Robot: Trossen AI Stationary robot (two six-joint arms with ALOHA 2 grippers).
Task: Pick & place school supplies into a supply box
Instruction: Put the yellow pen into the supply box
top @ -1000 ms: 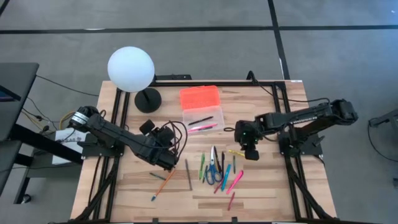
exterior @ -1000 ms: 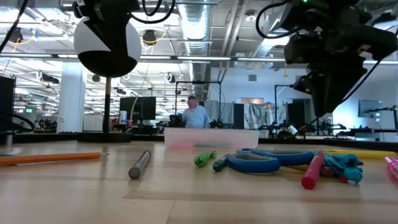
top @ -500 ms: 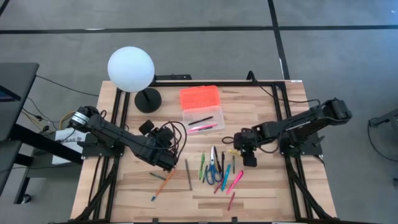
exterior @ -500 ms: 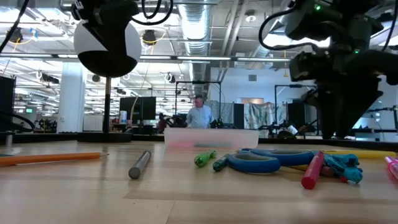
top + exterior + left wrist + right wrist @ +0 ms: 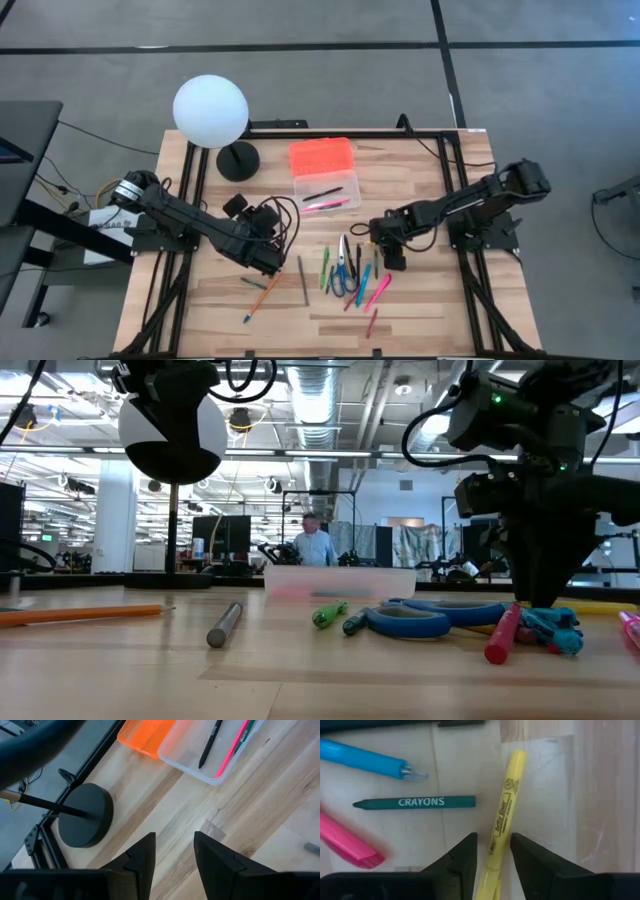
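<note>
The clear supply box [image 5: 327, 190] stands at the table's far middle with a black pen and a pink pen inside; its orange lid [image 5: 321, 156] lies behind it. Scissors [image 5: 342, 270], green pens [image 5: 325, 268], a pink marker [image 5: 378, 290] and an orange pencil [image 5: 262, 296] lie loose on the wood. My right gripper [image 5: 494, 852] is down at the table, open, one finger on each side of a yellow highlighter [image 5: 502, 805] that lies flat; a thin gap shows on both sides. A teal crayon [image 5: 415, 802] lies beside it. My left gripper [image 5: 175, 845] hovers open and empty at the left.
A white globe lamp [image 5: 210, 110] on a black round base [image 5: 238, 160] stands at the far left. Black frame rails [image 5: 470, 270] run along the table's sides. A person [image 5: 315, 545] stands in the room beyond. Bare wood lies along the near edge.
My right gripper has come down to the table and moved toward the near edge and a little left, ending over the yellow highlighter beside the pile of pens. The supplies lie where they were.
</note>
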